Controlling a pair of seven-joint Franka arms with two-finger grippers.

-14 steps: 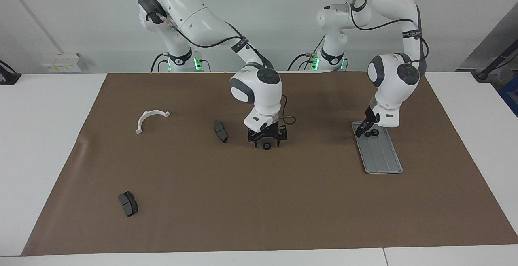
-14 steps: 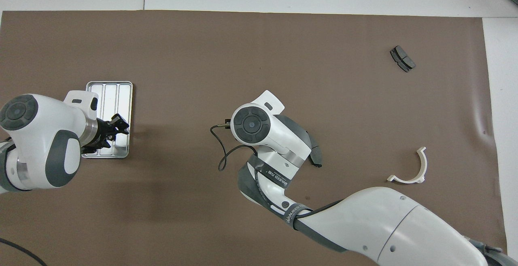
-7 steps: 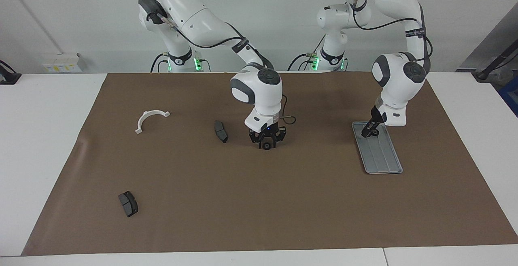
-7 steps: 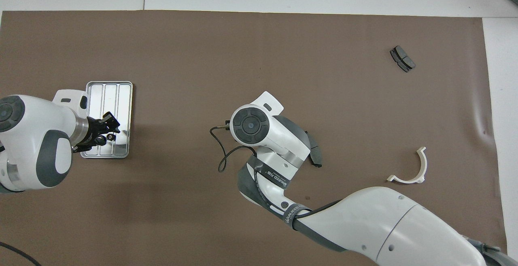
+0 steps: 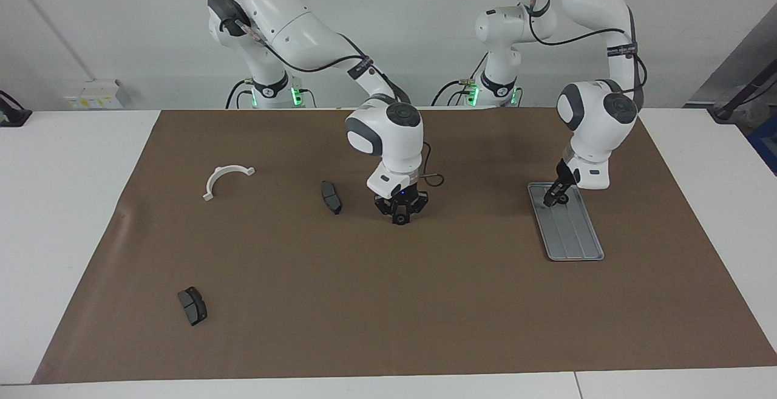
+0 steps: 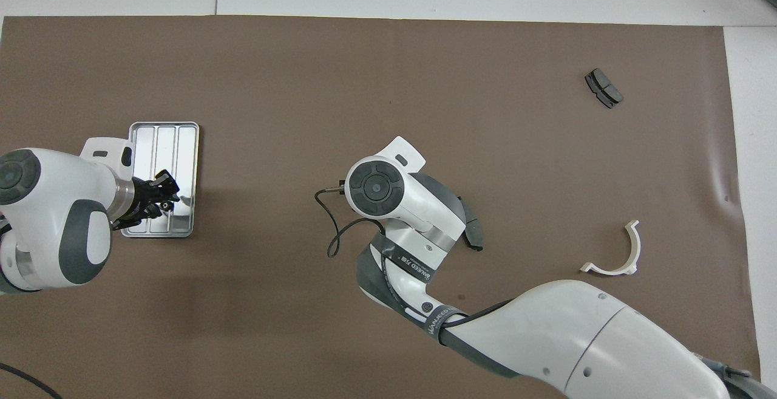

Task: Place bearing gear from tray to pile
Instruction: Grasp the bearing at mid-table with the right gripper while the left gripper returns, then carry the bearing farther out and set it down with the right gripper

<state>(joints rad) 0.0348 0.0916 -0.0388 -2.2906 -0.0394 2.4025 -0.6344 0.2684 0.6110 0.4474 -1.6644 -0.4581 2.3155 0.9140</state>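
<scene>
Two end effectors, left end effector (image 5: 552, 199) closing on gear (image 6: 165, 206) in tray (image 5: 573, 238)

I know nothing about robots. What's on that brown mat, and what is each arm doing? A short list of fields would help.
tray: toward the left arm's end
left gripper: down in the tray at a small black gear
right gripper: mid-mat, fingers around another small black gear
brake pads: one beside the right gripper, one farther from the robots
white half-ring bracket: toward the right arm's end
</scene>
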